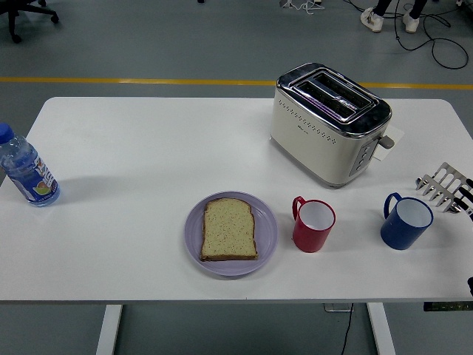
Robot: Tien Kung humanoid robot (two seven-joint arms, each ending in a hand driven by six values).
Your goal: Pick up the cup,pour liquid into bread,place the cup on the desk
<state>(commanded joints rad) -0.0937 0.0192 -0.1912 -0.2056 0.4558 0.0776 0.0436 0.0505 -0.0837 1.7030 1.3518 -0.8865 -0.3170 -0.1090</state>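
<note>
- The red cup point(314, 225) stands upright on the white table point(148, 148), near the front edge, its handle turned to the left and away.
- Just left of it lies a slice of bread point(230, 229), flat on a lilac plate point(268, 235); cup and plate are close but apart.
- A blue cup point(406, 222) stands upright to the right of the red one, well apart, its handle also to the left.
- Behind the cups sits a cream toaster point(329, 122) with a chrome top, set at an angle.
- A metal rack point(442, 186) rests at the right edge, beyond the blue cup.
- A water bottle point(26, 168) with a blue cap stands at the far left edge.
- Only a dark sliver of the right hand point(465, 198) shows at the right border beside the rack; whether its fingers are spread or curled I cannot tell.
</note>
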